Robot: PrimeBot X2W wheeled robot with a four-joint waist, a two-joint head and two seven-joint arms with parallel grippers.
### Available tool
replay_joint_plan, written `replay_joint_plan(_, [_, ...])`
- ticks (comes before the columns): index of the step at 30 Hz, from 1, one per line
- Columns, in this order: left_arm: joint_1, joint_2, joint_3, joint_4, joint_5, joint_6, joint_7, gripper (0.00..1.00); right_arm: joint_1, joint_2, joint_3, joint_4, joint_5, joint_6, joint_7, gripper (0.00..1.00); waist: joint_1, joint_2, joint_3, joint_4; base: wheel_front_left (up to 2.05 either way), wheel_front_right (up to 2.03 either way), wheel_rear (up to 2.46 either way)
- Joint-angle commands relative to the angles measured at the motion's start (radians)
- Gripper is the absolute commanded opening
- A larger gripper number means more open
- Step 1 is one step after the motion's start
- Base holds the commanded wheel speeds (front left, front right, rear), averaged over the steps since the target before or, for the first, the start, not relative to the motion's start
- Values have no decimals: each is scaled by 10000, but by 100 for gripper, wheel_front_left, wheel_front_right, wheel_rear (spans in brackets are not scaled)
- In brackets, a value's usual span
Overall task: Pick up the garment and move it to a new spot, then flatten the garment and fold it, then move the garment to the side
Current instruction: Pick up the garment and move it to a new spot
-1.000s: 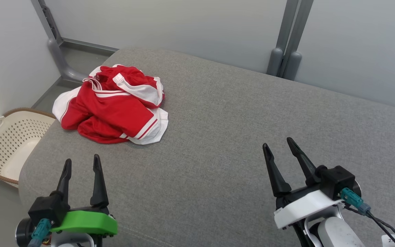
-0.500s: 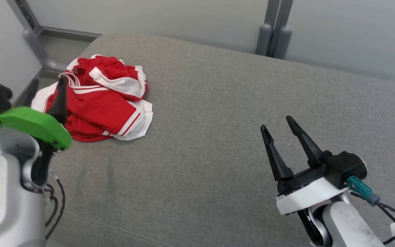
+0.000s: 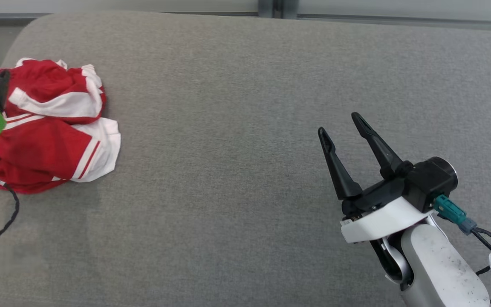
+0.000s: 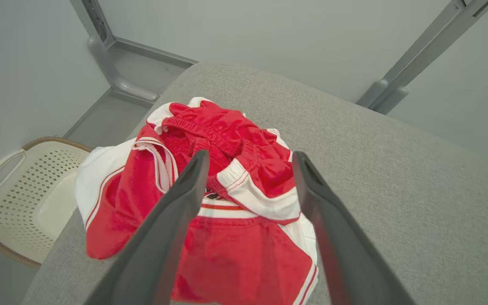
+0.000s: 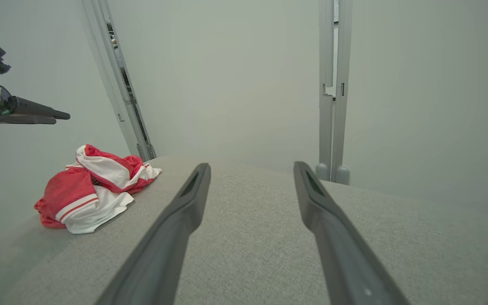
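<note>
The garment [image 3: 53, 128], red with white bands, sits crumpled in a heap at the left end of the grey cushion [image 3: 237, 179], so no clean long axis to call. In the left wrist view its gathered waistband [image 4: 197, 131] faces the far edge, and a white-hemmed corner [image 3: 100, 149] points right toward the cushion's middle. One white fold reaches the cushion's rounded left edge, with a cream perforated laundry basket [image 4: 28, 190] on the floor just below that side.

Left gripper [image 4: 248, 156] hangs above the heap, fingers apart, clear of the cloth, as the right wrist view confirms. To the right, plenty of bare grey fabric runs all the way across. Right gripper [image 3: 338, 123] hovers well apart from the garment near the right side, fingers spread, holding nothing. Pale wall panels and grey metal posts [image 5: 331, 93] back the far edge.
</note>
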Motion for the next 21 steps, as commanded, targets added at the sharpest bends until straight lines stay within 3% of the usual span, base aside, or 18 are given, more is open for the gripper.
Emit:
replay_joint_plan(1, [-287,220,53,302,-28,-9,54,100,-199,-41,34,-52,30,1,-33,100,0,0,988,-1172,0,0,0])
replay_joint_plan(10, [-1013,1346,-19,2693,254,4,36,100,-481,33,151,-170,63,1,-33,100,0,0,1487,-2025,0,0,0])
replay_joint_plan(15, [-1182,1390,-420,3663,323,-72,102,100,-482,44,136,-88,58,1,-33,100,0,0,1492,-2116,0,0,0])
replay_joint_plan(16, [-1192,1402,-510,3799,325,-92,66,39,-460,56,124,-64,56,1,-32,100,0,0,1456,-2113,0,0,0])
replay_joint_plan(17, [-1194,1407,-606,3895,361,-106,13,13,-429,62,123,-41,53,1,-32,100,0,0,1408,-2103,0,0,0])
replay_joint_plan(18, [-1200,1435,-700,3997,394,-117,-44,0,-397,67,139,-19,48,1,-33,100,0,0,1352,-2097,0,0,0])
replay_joint_plan(21, [-1275,1459,-1010,4119,419,-112,-326,0,-344,72,159,37,45,1,-33,100,0,0,1125,-2055,0,0,0])
